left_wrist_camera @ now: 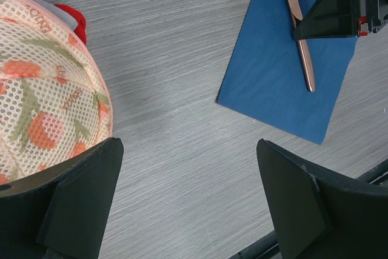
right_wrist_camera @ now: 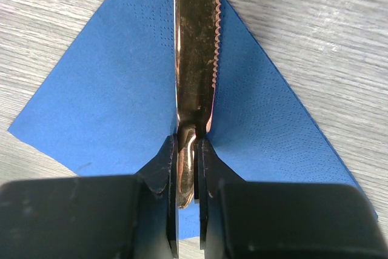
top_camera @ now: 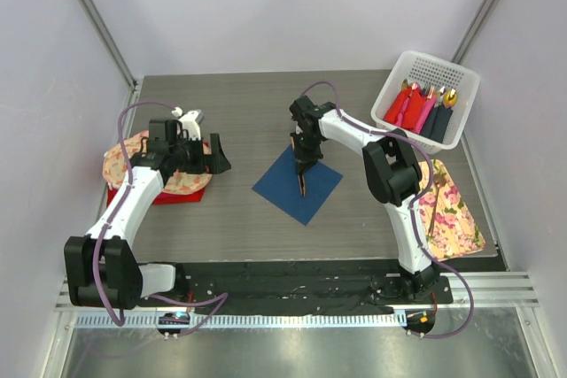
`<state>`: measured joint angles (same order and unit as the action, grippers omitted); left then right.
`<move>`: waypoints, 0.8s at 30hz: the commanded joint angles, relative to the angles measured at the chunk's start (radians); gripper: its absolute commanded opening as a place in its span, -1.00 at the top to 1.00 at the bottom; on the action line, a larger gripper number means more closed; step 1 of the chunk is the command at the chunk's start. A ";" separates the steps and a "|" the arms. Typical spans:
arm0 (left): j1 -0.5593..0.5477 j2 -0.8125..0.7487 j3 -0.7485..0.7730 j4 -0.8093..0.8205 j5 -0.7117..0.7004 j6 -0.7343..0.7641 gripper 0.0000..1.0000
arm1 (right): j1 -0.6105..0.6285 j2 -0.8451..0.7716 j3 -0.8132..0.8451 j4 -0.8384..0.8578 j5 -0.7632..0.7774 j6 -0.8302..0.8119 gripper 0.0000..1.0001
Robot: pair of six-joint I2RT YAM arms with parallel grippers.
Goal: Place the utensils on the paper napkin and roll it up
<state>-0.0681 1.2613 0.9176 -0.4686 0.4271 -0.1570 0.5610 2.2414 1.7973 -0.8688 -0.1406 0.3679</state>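
Pinching the knife [right_wrist_camera: 195, 59] tight between its fingers, the right gripper [right_wrist_camera: 188, 153] holds the blade over the napkin [right_wrist_camera: 103, 101]. The left gripper [left_wrist_camera: 188, 177] is wide open.

I see a white basket [top_camera: 469, 102] at two o'clock on the grey table [top_camera: 230, 210], holding red rolls [top_camera: 400, 106] and a pink roll [top_camera: 424, 105]. A floral cloth [top_camera: 456, 210] lies at four o'clock. Another floral cloth [top_camera: 124, 153] at nine o'clock sits on something red [top_camera: 170, 196].

The napkin [top_camera: 285, 185] is dark blue, the knife [right_wrist_camera: 195, 47] copper, the right-hand cloth [top_camera: 456, 214] seemingly pink-flowered cream.
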 commanded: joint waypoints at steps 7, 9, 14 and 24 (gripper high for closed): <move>-0.002 -0.011 0.018 0.007 -0.002 0.011 -0.96 | 0.005 0.004 0.040 -0.009 0.003 0.006 0.49; -0.002 -0.013 0.020 0.004 -0.005 0.013 -0.97 | 0.005 -0.002 0.037 -0.010 0.004 0.014 0.46; -0.002 -0.010 0.023 0.002 -0.001 0.020 -0.97 | 0.005 -0.023 0.045 -0.010 -0.004 0.025 0.30; -0.013 0.006 0.046 -0.005 0.058 0.043 -0.91 | -0.009 -0.114 0.096 -0.009 -0.062 0.002 0.13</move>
<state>-0.0692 1.2613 0.9180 -0.4820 0.4339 -0.1440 0.5610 2.2421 1.8256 -0.8742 -0.1493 0.3809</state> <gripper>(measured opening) 0.975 0.432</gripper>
